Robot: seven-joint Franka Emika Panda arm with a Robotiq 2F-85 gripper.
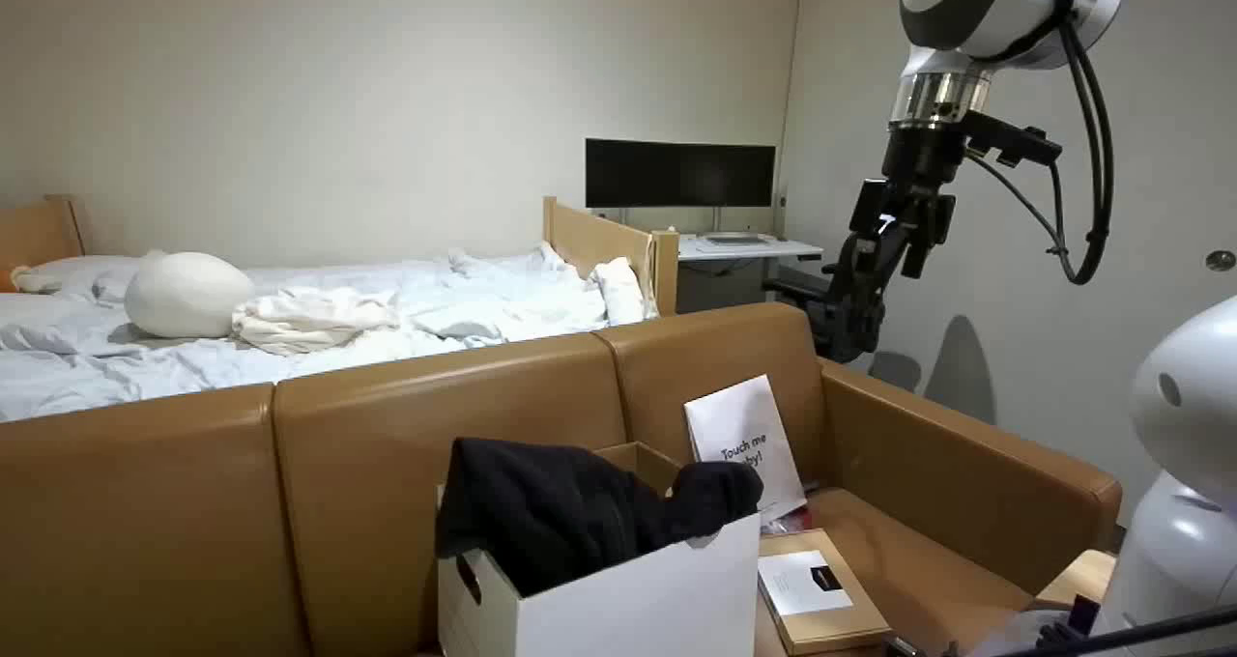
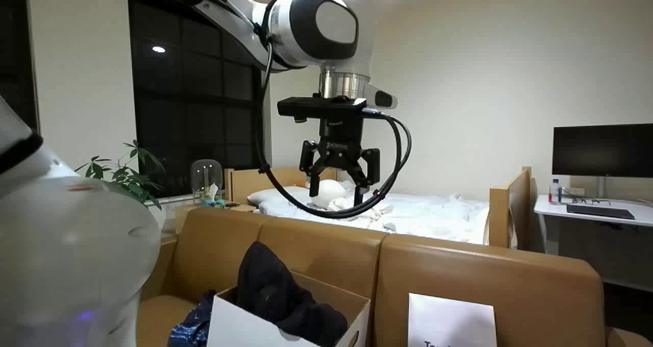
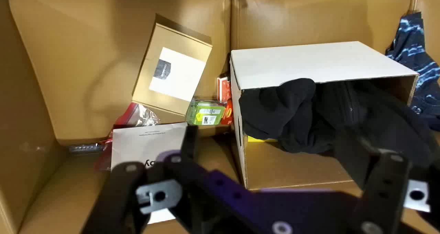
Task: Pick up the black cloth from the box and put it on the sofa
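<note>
A white box [image 1: 638,609] stands on a tan sofa [image 1: 387,464] at bottom centre in both exterior views, a black cloth [image 1: 570,507] bunched inside it and rising above the rim. A slim cardboard carton [image 1: 821,589] with a white label lies near the box at lower right; behind it, a white printed sheet [image 1: 734,425] lettered "Touch me" leans against the sofa's back. In the wrist view, green and red packets [image 3: 209,115] lie between carton and box, mid-frame, and a dark blue patterned fabric [image 3: 417,55] shows near the box at upper right. The robot arm [image 1: 966,10] occupies the upper right of an exterior view; its claw [image 2: 336,191], at the centre of an exterior view, points down with its two fingers [image 2: 314,186] spread apart, higher than the box and well apart from the cloth. Beyond the sofa, a bed [image 1: 483,299] in pale sheets spans the left of an exterior view, bearing a round white cushion [image 1: 188,295] and a crumpled cream blanket [image 1: 314,319]. A black monitor [image 1: 679,174] stands farther back, right of centre. A leafy plant [image 2: 127,176] and a clear dome [image 2: 206,171] stand at left before a dark window [image 2: 194,92].
</note>
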